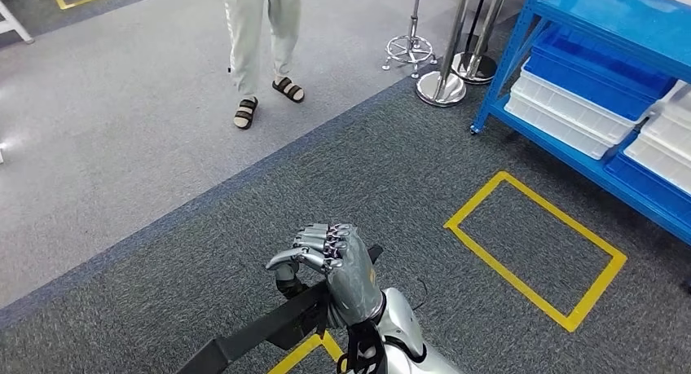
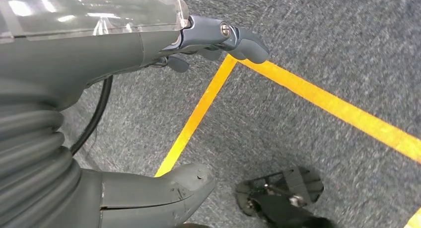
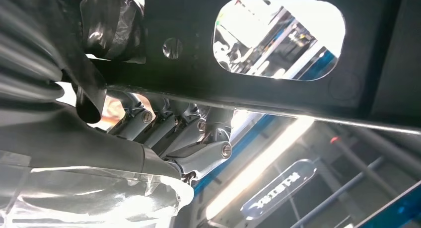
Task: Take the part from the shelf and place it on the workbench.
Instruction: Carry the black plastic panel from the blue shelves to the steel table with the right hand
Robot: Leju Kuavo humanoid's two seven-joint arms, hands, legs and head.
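I have the part (image 1: 261,329) gripped in my right hand (image 1: 338,268), fingers curled around it low in the near centre of the scene, above the dark carpet (image 1: 407,170). It's a long black bracket, its long axis running from the hand down toward the near left, roughly level. The blue shelf (image 1: 603,15) stands far right. My left hand (image 2: 218,37) hangs over the yellow floor tape (image 2: 198,114), holding nothing; its fingers look slack, though I can't tell how far apart. For the carry I'd keep the grip firm and the bracket level while turning, minding the person (image 1: 261,32) standing ahead.
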